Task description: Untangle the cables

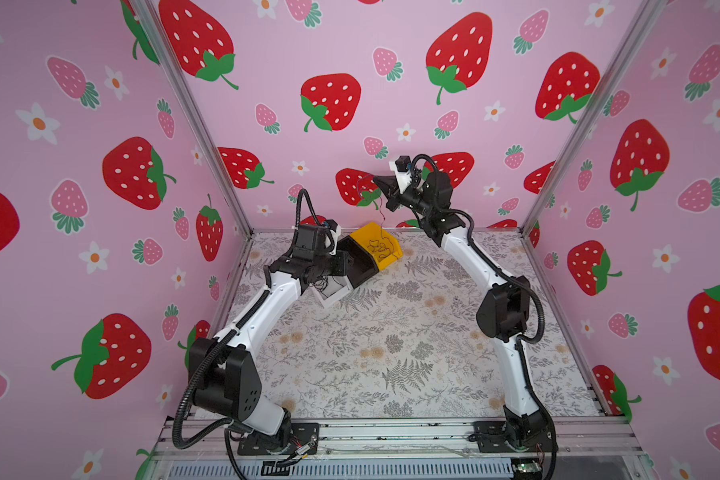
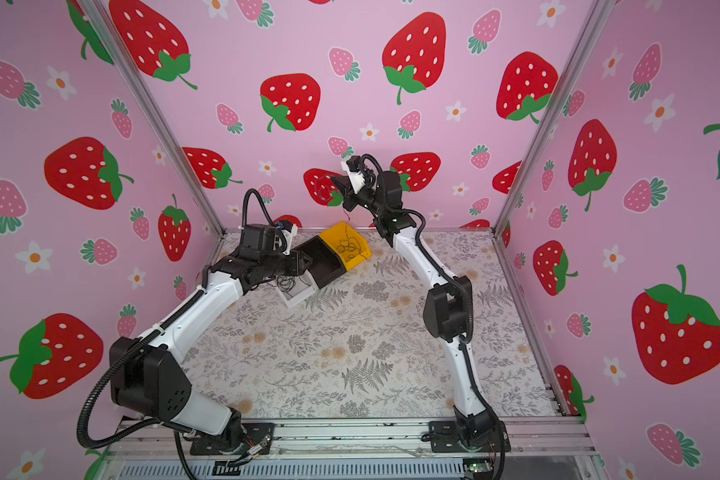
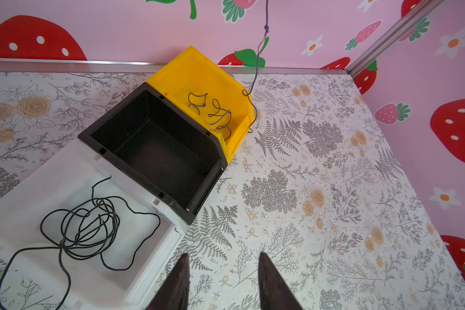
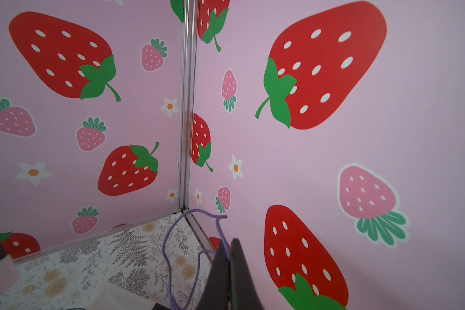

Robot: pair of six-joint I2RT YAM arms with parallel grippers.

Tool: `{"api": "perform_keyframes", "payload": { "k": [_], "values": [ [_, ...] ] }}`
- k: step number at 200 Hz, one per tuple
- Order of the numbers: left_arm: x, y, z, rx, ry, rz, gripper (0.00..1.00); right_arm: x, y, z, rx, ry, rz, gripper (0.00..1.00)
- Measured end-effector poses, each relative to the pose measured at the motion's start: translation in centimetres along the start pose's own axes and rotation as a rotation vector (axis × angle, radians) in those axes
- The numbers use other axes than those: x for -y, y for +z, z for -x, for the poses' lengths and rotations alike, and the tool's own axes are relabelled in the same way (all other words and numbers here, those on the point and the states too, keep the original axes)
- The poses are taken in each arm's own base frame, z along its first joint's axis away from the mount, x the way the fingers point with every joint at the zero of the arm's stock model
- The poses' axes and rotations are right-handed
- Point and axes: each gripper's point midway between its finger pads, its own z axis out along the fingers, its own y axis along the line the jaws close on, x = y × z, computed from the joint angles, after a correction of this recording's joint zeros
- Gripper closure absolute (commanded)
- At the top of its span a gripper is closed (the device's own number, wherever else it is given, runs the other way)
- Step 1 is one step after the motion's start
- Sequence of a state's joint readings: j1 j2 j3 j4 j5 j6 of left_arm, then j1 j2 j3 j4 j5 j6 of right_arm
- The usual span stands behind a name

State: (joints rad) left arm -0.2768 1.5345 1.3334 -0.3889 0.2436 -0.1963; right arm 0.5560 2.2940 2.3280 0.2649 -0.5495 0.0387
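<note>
Two cables: purple cable (image 3: 266,27) hangs from right gripper (image 4: 227,243) to yellow bin (image 3: 188,72); black cable (image 3: 91,222) tangled in white bin (image 3: 51,171).
Right gripper: pinched on purple cable, raised high.
Left gripper (image 3: 223,255): half open, empty, near black cable.

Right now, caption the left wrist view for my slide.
Open left gripper beside white bin of tangled black cable; purplish cable hangs down to yellow bin.

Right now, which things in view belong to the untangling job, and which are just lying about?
Job: hanging purple cable, pinched in the shut right end effector; curly cable in the yellow bin; black cable tangle in the white bin; open left end effector, holding nothing.
Lying about: black bin with no cable inside; floral table cover.
</note>
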Motion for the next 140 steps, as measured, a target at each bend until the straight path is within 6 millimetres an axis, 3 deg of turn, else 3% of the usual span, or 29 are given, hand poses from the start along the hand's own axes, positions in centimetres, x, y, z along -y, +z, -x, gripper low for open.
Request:
{"api": "perform_keyframes", "payload": {
  "k": [38, 60, 140],
  "values": [
    [-0.1, 0.0, -0.5, -0.002, -0.013, -0.002, 0.56, -0.8, -0.8, 4.8, 0.059, -0.061, -0.011, 1.0],
    [0.1, 0.2, -0.6, -0.002, -0.019, -0.017, 0.55, -1.0, -1.1, 6.1, 0.076, -0.078, -0.012, 1.0],
    [0.9, 3.0, -0.4, -0.013, -0.045, -0.1, 0.52, -1.8, -0.8, 2.8, -0.012, -0.077, -0.01, 1.0]
  ]
}}
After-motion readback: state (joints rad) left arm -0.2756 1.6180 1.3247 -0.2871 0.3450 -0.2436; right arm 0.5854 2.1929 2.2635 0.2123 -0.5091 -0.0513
